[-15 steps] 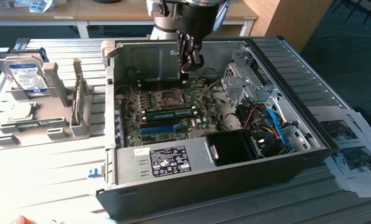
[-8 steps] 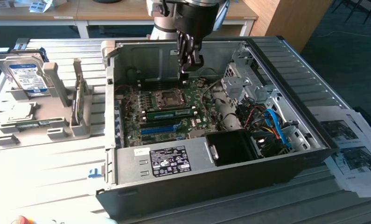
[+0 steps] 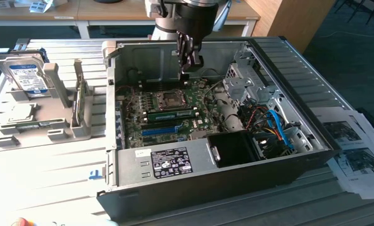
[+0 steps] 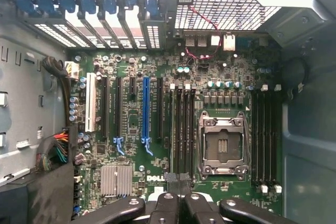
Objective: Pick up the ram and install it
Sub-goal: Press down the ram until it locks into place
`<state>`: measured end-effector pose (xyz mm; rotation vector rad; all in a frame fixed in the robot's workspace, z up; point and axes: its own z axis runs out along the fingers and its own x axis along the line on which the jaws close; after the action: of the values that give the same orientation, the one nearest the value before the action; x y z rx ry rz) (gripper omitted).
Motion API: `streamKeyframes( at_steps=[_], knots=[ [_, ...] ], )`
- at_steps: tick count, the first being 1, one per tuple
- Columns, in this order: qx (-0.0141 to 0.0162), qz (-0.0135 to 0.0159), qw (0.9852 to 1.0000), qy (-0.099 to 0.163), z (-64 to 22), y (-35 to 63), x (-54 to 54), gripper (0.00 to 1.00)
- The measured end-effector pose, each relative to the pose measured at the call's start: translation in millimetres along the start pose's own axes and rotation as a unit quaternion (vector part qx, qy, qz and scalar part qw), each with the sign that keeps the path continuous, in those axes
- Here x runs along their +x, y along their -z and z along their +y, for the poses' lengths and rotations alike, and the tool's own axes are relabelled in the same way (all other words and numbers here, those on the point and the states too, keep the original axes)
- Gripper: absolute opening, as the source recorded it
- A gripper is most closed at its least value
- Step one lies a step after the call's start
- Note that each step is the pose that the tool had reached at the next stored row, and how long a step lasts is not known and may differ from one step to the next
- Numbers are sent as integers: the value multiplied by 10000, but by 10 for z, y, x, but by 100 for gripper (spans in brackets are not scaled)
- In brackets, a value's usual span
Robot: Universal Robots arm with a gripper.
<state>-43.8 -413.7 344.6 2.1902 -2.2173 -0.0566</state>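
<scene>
**Claw:** The black two-fingered claw (image 3: pixel 185 69) has its fingers pressed together. It hangs above the square metal processor socket (image 3: pixel 172 97), off toward the back wall of the open grey steel computer case (image 3: pixel 193 165).

**Task item:** The long green ram stick with white sticker (image 3: pixel 171 114) stands on edge on the green motherboard (image 3: pixel 143 127). It is just beside the socket, on the side facing the case's labelled wall, and is apart from the claw.

**Other items:** A silver hard drive with blue-white label (image 3: pixel 25 75) sits well to the exterior view's left of the socket. It is outside the case, in a grey moulded holder (image 3: pixel 55 94) on the white slatted table (image 3: pixel 49 174).

Robot arm (image 3: pixel 181 14) hanging vertical from above, fingers (image 3: pixel 187 52) pressed together (tips pointing straight down)
</scene>
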Motion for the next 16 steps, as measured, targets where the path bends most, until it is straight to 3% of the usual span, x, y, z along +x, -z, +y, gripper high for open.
streamKeyframes(
  at_steps=[10, 16],
  knots=[
    [0, 1, 10000, 0, -1, 1, 1, 10],
    [1, 1, 10000, 0, -74, 4, 0, 10]
  ],
)
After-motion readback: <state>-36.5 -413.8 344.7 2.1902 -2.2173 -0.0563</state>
